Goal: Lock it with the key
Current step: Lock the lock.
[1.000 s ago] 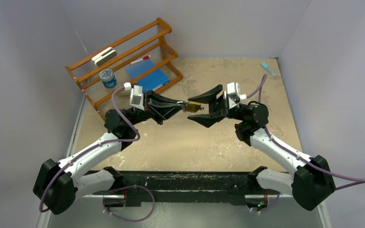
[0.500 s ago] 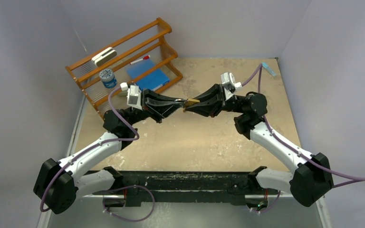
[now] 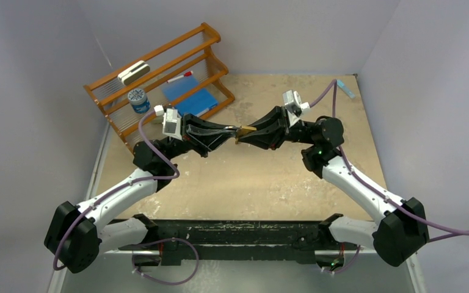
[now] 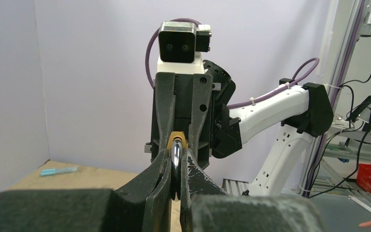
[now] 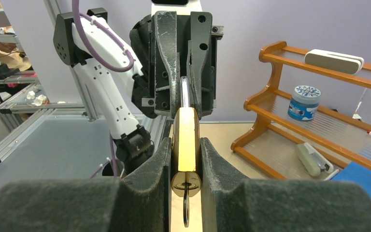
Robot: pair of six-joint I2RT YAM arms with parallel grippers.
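Note:
A brass padlock (image 3: 247,130) hangs in the air between my two grippers, above the middle of the table. My left gripper (image 3: 234,130) is shut on its silver shackle (image 4: 176,153). My right gripper (image 3: 248,133) is shut on the brass body (image 5: 186,137), one finger on each flat side. In the right wrist view a key (image 5: 186,209) sticks out of the keyhole in the padlock's underside, between the fingers (image 5: 157,166). The shackle (image 5: 184,94) runs into the left gripper's jaws beyond. The left wrist view shows only a brass edge (image 4: 178,137) of the body behind the shackle.
A wooden rack (image 3: 210,34) stands at the back left with a white block (image 3: 133,72), a blue jar (image 3: 138,100), a red-capped marker (image 3: 180,77) and a blue folder (image 3: 190,97). A light blue strip (image 3: 344,88) lies at the far right corner.
One second ago my right gripper was open around the padlock; it has shut on the brass body and rolled. The left gripper has kept its hold on the shackle.

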